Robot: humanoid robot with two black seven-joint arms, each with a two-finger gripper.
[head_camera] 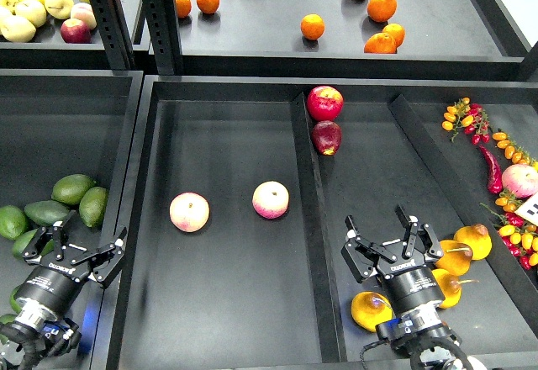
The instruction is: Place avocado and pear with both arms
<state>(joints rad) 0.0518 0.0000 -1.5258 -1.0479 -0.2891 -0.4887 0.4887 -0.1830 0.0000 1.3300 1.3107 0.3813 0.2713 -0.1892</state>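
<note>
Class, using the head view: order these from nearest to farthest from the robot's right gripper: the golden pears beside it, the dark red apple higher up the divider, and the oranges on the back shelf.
From the right gripper:
1. Golden yellow-orange pears, just to its right.
2. Dark red apple, up the bin beside the divider.
3. Bright oranges, on the back shelf, farthest.

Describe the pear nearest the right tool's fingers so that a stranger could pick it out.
Start at the bottom-right tray, where the right tool hovers, open. Four golden pears cluster there. The target pear lies just right of the fingers, left of the rightmost, topmost pear.
</note>
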